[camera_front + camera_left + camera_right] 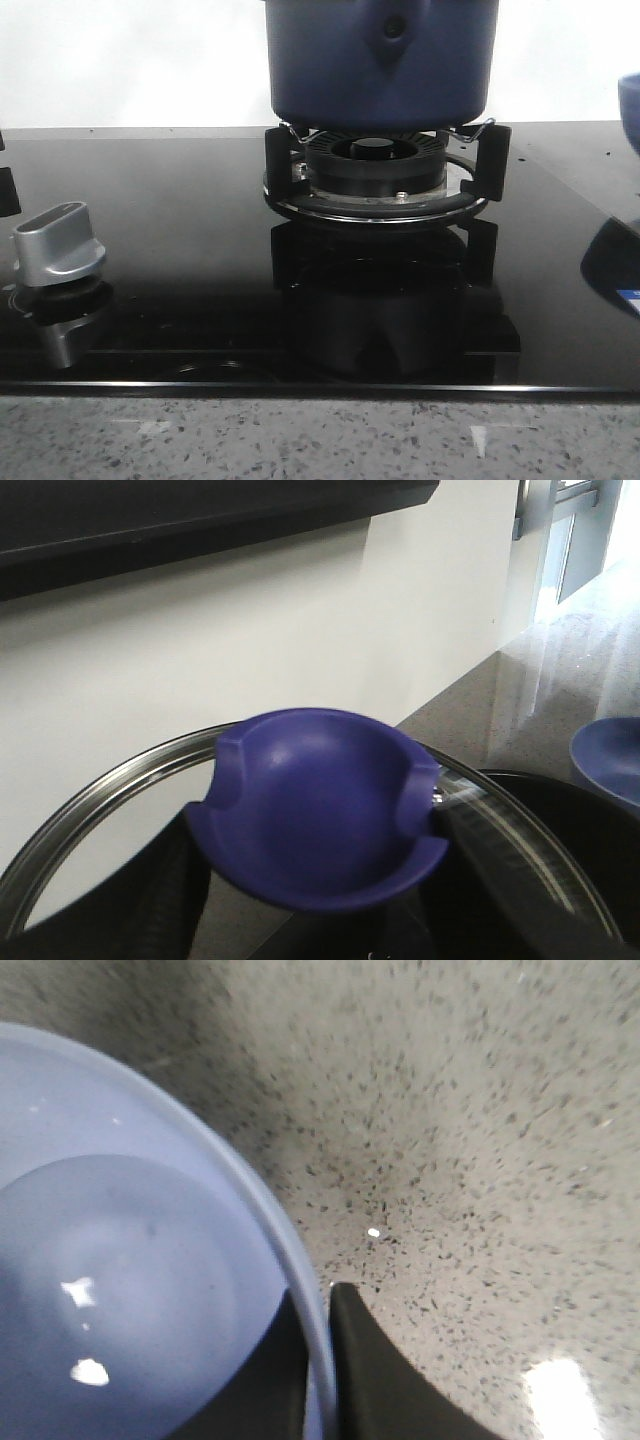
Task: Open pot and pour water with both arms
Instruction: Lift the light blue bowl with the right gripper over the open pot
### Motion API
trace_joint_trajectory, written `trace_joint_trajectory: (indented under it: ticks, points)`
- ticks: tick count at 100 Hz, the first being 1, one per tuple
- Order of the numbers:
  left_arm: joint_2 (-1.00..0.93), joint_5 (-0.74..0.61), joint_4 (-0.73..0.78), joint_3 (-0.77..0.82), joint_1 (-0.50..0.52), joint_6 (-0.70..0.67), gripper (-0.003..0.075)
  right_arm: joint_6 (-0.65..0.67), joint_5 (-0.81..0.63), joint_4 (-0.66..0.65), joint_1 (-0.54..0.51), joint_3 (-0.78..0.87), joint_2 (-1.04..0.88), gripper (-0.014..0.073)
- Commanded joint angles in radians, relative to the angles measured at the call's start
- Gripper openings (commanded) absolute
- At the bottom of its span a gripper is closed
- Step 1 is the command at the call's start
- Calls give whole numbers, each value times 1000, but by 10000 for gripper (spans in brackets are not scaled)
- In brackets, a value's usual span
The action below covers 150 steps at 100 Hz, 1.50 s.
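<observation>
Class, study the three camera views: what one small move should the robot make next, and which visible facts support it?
Probably the right arm should bring the light-blue bowl to the pot. The pot sits on the burner, the knob fills the left wrist view, and the lid looks already lifted. The right gripper already straddles the rim of the light-blue bowl, so pouring seems to wait on moving the bowl.

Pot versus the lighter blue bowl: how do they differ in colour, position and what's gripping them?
The pot is dark navy; the bowl is paler blue. The pot sits on the burner stand in the middle of the black cooktop; the bowl is off at the robot's right, over the speckled counter. The right claw pinches the bowl's rim; nothing visibly grips the pot's body. Both are round and blue.
</observation>
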Motion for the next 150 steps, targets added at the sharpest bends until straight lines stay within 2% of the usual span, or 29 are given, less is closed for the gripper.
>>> trace_joint_trajectory:
  ticks: [1, 18, 33, 59, 77, 93, 114, 133, 150]
  points:
    - [-45, -2, -93, -39, 2, -8, 242, -4, 33, 38, -2, -102, -49, -62]
    - [-45, -2, -93, -39, 2, -8, 242, -4, 140, 69, 47, -244, -49, -62]
    - [-45, -3, -93, -39, 2, -8, 242, -4, 173, 69, 123, -356, -46, -62]
    - [-45, -3, -93, -39, 2, -8, 242, -4, 176, 73, 256, -509, -6, -62]
    - [-45, -3, -93, -39, 2, -8, 242, -4, 143, 109, 321, -550, 35, -62]
    - [-45, -3, -93, -39, 2, -8, 242, -4, 67, 125, 382, -569, 68, -62]
    - [-45, -3, -93, -39, 2, -8, 242, -13, -107, 127, 459, -568, 82, -62]
    - [-45, -3, -93, -39, 2, -8, 242, -70, -240, 125, 517, -557, 84, -62]
    - [-45, -3, -93, -39, 2, -8, 242, -148, -408, 90, 558, -462, 81, -44]
